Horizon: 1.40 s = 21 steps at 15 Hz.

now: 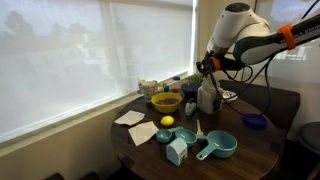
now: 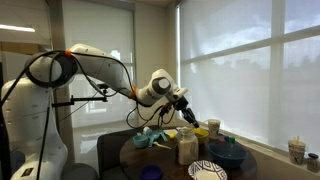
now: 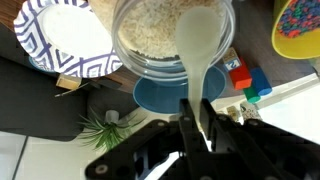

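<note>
In the wrist view the gripper (image 3: 196,112) has its fingers pressed together on the handle of a white spoon (image 3: 204,38), pinching it low on the stem. The spoon runs straight out from the fingertips, and its bowl lies over the pale grains in a glass jar (image 3: 122,48) just beyond. A blue bowl (image 3: 160,95) sits beside the jar, with a patterned plate (image 3: 60,40) beside it. In an exterior view the gripper (image 1: 207,68) hangs directly above the jar on the round table (image 1: 250,152), with a yellow bowl (image 1: 166,101) near.
</note>
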Each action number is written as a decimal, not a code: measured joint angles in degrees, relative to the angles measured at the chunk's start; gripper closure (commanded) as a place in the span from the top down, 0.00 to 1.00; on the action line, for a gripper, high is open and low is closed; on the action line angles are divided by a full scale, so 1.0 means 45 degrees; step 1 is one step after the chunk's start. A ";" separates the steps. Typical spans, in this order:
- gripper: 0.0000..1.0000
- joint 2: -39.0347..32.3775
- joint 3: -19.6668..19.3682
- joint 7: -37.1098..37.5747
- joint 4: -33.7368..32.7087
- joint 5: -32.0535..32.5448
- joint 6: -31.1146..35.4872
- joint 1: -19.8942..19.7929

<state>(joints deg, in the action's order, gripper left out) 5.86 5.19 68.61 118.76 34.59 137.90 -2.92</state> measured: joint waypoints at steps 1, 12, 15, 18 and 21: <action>0.03 0.0000 0.0000 0.0057 0.0046 0.0256 0.0000 0.0002; 0.03 0.0052 0.0006 0.0379 0.0393 0.1054 -0.0215 0.0116; 0.03 0.0061 0.0006 0.0379 0.0398 0.0891 -0.0535 0.0216; 0.03 0.0109 -0.0009 0.0377 0.0354 0.0555 -0.0776 0.0222; 0.03 0.0121 -0.0039 0.0310 0.0182 -0.0073 -0.1192 0.0222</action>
<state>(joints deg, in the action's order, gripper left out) 6.41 5.01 70.00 119.58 34.26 132.53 -1.92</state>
